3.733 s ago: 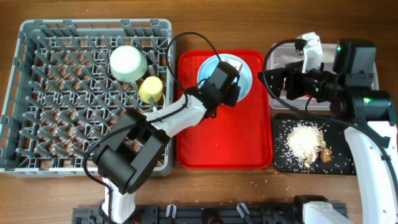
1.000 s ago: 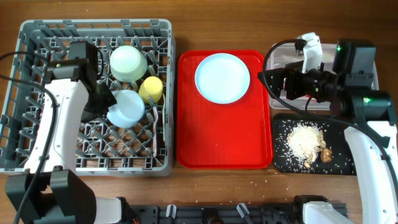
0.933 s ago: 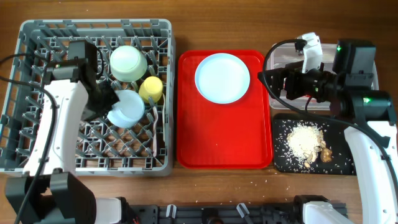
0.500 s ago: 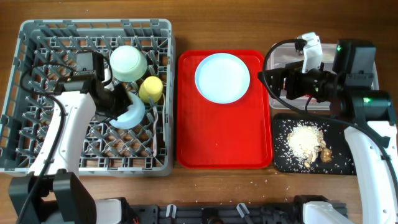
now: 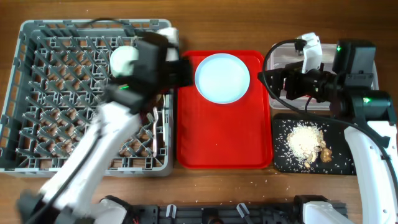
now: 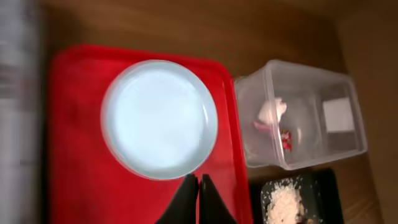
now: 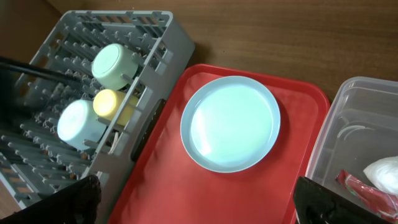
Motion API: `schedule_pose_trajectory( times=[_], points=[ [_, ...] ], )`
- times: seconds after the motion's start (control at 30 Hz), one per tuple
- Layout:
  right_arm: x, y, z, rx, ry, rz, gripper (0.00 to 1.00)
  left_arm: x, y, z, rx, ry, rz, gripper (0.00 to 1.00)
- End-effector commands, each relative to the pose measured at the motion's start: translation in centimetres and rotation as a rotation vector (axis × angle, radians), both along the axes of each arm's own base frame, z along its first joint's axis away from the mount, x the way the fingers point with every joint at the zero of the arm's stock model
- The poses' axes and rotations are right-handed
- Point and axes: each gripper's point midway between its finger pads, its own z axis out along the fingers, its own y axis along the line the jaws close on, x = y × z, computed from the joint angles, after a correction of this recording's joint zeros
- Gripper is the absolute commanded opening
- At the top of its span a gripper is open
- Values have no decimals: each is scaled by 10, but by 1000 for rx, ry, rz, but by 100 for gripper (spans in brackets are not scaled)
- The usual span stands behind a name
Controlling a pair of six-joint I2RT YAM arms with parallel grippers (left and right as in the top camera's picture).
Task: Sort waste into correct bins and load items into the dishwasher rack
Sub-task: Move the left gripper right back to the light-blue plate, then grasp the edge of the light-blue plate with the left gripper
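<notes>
The light blue plate (image 5: 222, 78) lies at the back of the red tray (image 5: 224, 137). My left gripper (image 5: 182, 71) is blurred over the tray's left edge; in its wrist view the fingertips (image 6: 198, 182) are shut and empty, just short of the plate (image 6: 160, 118). The grey dishwasher rack (image 7: 43, 81) holds a pale green bowl (image 7: 114, 64), a yellow cup (image 7: 112, 104) and a bluish bowl (image 7: 81, 121). My right gripper (image 5: 277, 84) hangs open by the clear tub (image 5: 323, 62), its fingers (image 7: 323, 199) wide and empty. The tub (image 6: 298, 115) holds the napkin (image 6: 268, 112) and the wrapper (image 6: 286, 140).
A black tray (image 5: 311, 144) with rice scraps (image 5: 305, 140) lies at the front right, below the clear tub. The left arm stretches across the rack's (image 5: 37, 99) right half and hides the cup in the overhead view. Rice grains dot the black tray.
The left arm has swung right, from over the rack to the red tray's left edge. The bluish bowl that it carried now sits in the rack. The right arm has not moved.
</notes>
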Motion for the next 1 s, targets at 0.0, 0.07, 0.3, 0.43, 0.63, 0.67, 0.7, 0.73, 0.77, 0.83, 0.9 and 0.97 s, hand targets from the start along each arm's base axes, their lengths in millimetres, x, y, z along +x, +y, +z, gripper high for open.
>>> schedule_pose_trajectory(
  times=[0.0, 0.07, 0.3, 0.43, 0.63, 0.67, 0.7, 0.73, 0.77, 0.83, 0.9, 0.97],
  points=[
    [2, 0, -1, -11, -10, 9, 100, 2, -79, -93, 47, 102, -111, 4],
    [2, 0, -1, -11, -11, 9, 100, 3, -102, -152, 104, 137, -134, 4],
    [2, 0, -1, -10, -10, 9, 100, -86, -105, -224, 133, 562, -315, 4],
    [2, 0, -1, -11, -10, 9, 100, -133, -106, -220, 148, 705, -407, 4],
    [2, 0, -1, -10, -10, 9, 100, -69, -95, -145, 150, 402, -295, 17],
    [2, 0, -1, -11, -10, 9, 100, -58, -86, -134, 171, 349, -252, 18],
    [2, 0, -1, -11, -10, 9, 100, -47, -72, -124, 218, 290, -201, 22],
    [2, 0, -1, -11, -10, 9, 100, -30, -40, -115, 337, 214, -96, 25],
    [2, 0, -1, -11, -10, 9, 100, -26, -29, -116, 377, 205, -62, 27],
    [2, 0, -1, -11, -10, 9, 100, -22, -6, -127, 461, 221, -5, 34],
    [2, 0, -1, -11, -10, 9, 100, -24, 3, -151, 497, 273, 4, 33],
    [2, 0, -1, -11, -10, 9, 100, -20, 10, -170, 521, 309, 13, 33]
  ],
)
